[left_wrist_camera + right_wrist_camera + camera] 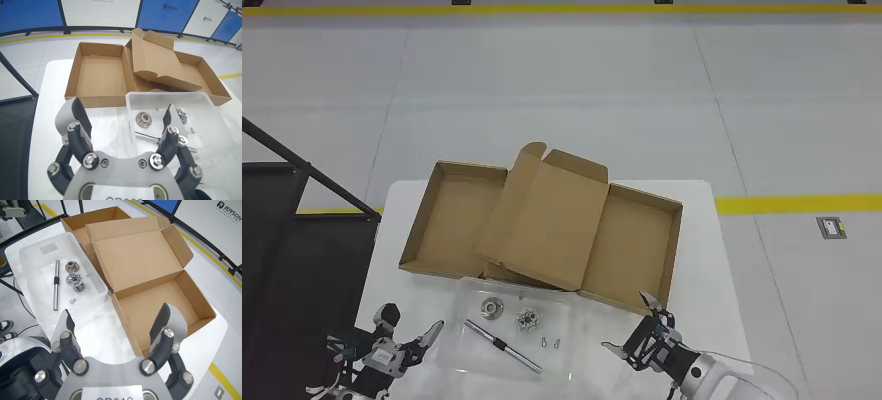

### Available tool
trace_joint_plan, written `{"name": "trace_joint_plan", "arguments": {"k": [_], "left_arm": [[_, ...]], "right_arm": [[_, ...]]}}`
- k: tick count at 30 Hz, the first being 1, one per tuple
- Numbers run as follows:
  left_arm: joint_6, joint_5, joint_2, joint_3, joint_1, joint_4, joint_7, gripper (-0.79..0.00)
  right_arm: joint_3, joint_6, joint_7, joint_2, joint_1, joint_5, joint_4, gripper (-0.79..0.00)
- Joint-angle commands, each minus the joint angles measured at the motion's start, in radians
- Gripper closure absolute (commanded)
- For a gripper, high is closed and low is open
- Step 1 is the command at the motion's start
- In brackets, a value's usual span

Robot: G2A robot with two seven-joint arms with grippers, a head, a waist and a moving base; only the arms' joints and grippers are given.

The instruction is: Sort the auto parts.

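Metal-fingered left gripper [412,325] sits over the white table [702,300] at about 7 o'clock, jaws wide, nothing between the pads. Right gripper [627,322] is at about 5 o'clock, also spread wide and empty, just off the near corner of the right-hand box.

Clear plastic tray [128,98] is between the two grippers at the table's 6 o'clock, and all the parts are in it:
- steel shaft [502,346] with a dark band mid-length, lying flat and diagonal, nearest of the parts
- small cap screw [72,301] on its side, near the shaft's 3 o'clock end
- round flanged bushing [488,306], bore up, at the tray's 10 o'clock
- cast toothed hub [528,319], at 3 o'clock from the bushing, apart from it

Parts are loose, none touching a gripper.

Beyond the tray at 12 o'clock are two open cardboard boxes side by side: left box [447,215] and right box [637,245]. Right box's lid [547,215] is flipped open toward 9 o'clock and overlaps the left box's edge.
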Motion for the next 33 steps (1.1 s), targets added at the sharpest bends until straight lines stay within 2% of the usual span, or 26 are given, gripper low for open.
{"name": "trace_joint_plan", "arguments": {"k": [1, 16, 20, 22, 30, 33], "left_arm": [[0.000, 0.000, 0.000, 0.000, 0.000, 0.000, 0.000, -0.785], [0.003, -0.002, 0.000, 0.000, -0.001, 0.000, 0.000, -0.785], [-0.009, -0.037, -0.001, -0.006, -0.006, -0.001, -0.008, -0.785], [-0.023, -0.052, -0.001, -0.014, -0.009, 0.003, -0.015, -0.785], [-0.098, -0.136, 0.002, -0.038, -0.019, 0.017, -0.071, -0.785], [-0.100, -0.140, 0.002, -0.041, -0.020, 0.019, -0.076, -0.785]], "right_arm": [[0.000, 0.000, 0.000, 0.000, 0.000, 0.000, 0.000, -0.785], [-0.010, -0.010, -0.014, -0.001, 0.009, 0.017, 0.003, -0.785], [-0.099, -0.104, -0.004, -0.011, 0.140, 0.069, 0.079, -0.785], [-0.181, -0.144, 0.014, -0.023, 0.232, 0.095, 0.125, -0.785], [-0.486, -0.197, 0.108, -0.085, 0.499, 0.070, 0.284, -0.785], [-0.510, -0.196, 0.132, -0.092, 0.520, 0.060, 0.301, -0.785]]}}
